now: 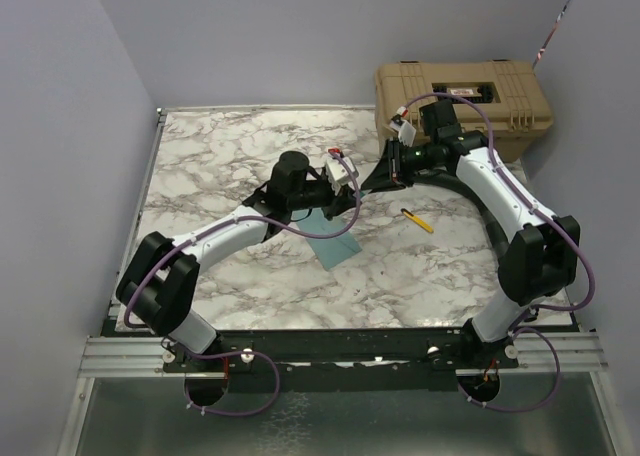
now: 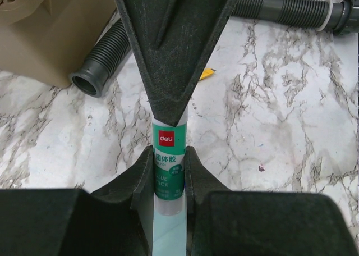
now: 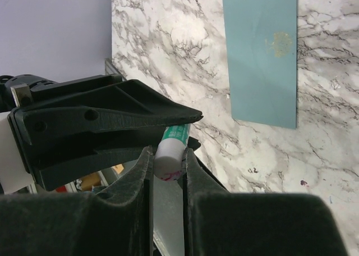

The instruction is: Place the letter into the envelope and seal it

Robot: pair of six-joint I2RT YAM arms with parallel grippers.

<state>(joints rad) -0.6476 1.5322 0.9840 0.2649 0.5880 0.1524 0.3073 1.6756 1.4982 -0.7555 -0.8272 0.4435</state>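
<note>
Left wrist: left gripper [image 2: 168,158] and right gripper [image 3: 168,152] both pinch the rigid glue stick [image 2: 168,139]; we'd take the flimsy envelope [image 3: 261,54] by its edge.

A flat teal-blue paper envelope [image 3: 261,54] bears a speckled gold mark. The marble-patterned tabletop [image 1: 220,166] beneath it is white with grey veining. The cylindrical glue stick [image 2: 169,172] is green and white with a red logo; the plastic case [image 1: 510,101] is tan.
</note>
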